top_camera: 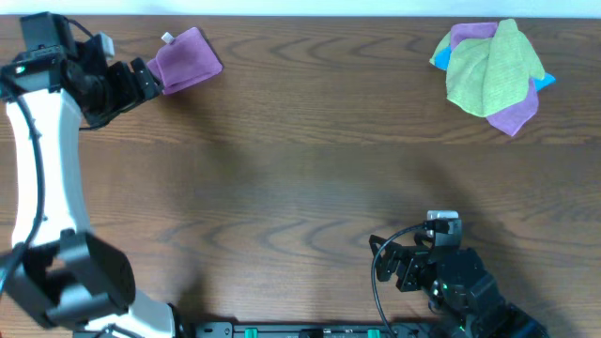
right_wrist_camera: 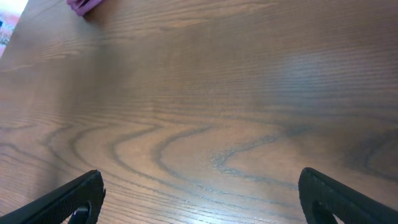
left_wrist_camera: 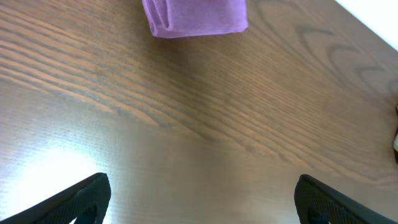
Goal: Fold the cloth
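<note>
Now the folded lilac cloth (left_wrist_camera: 196,15) lies just past the left gripper (left_wrist_camera: 202,194), spread wide and empty; the right gripper (right_wrist_camera: 202,194) likewise.

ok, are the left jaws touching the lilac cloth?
Apart. Left wrist view: bare table lies between the open left jaws and the cloth.

You are getting an evenly bright overhead view: soft light is falling from above, and the desk (top_camera: 300,160) is carrying only faint, diffuse shadows beside the arms. In the left wrist view, a pale glare patch is washing out the wood grain at lower left, and the left end effector (left_wrist_camera: 202,186) is showing dark and soft-edged in the bottom corners. In the right wrist view, a mild sheen is spreading across the upper right, and the right end effector (right_wrist_camera: 202,186) is blurring too.
</note>
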Motion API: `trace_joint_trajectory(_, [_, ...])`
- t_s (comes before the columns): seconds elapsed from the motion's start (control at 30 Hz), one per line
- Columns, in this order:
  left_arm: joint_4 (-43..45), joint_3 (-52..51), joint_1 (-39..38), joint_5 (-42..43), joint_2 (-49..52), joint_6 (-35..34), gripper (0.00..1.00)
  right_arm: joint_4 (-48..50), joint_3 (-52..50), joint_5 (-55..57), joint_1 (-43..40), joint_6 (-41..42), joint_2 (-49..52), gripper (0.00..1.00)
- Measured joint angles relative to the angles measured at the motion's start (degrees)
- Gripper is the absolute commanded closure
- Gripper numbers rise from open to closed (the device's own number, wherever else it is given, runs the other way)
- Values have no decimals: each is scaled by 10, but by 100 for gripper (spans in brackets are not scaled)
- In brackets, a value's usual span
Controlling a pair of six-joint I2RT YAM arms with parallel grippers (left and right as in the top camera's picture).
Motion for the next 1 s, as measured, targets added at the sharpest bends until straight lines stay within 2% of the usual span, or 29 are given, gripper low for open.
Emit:
trace_joint_trajectory(0.23, [-40,0,0,-10,-68,7,4,0,0,0,0,0,0,1])
trace_joint_trajectory(0.33, [-93,1,0,-21,-81,13,5,0,0,0,0,0,0,1])
trace_joint_trajectory(0.5, [-197,1,-1,-32,-99,75,5,0,0,0,0,0,0,1])
trace_joint_trajectory(0.6, [-207,-13,-1,-35,-121,104,5,0,0,0,0,0,0,1])
trace_joint_trajectory(0.73, [-170,-92,-1,-36,-175,127,5,0,0,0,0,0,0,1])
trace_joint_trajectory(1.0, [11,-378,-2,-29,-306,139,5,0,-1,1,0,0,0,1])
